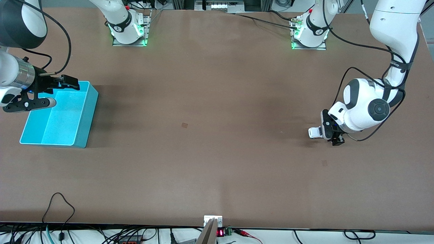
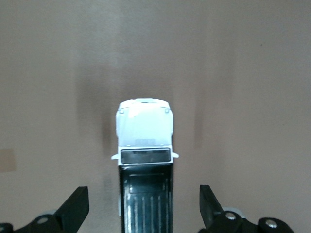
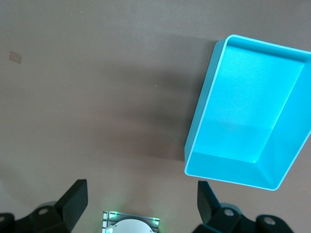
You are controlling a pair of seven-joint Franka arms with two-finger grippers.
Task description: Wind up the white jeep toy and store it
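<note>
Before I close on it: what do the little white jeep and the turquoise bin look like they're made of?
Small white jeep toy with black roof panel: likely hard moulded plastic; smooth matte white body, ribbed black roof, crisp edges.

Turquoise rectangular bin: likely thin-walled moulded plastic; uniform colour, rounded rim, soft sheen on its floor.

Neither can be confirmed by look alone.

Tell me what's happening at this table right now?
The left gripper is low over the small white jeep toy with the black roof panel at the left arm's end of the brown table, fingers open on either side of the toy and not yet gripping it. The right gripper hangs open above the edge of the turquoise plastic bin, which holds nothing, at the right arm's end. Winding and storing have not begun.
</note>
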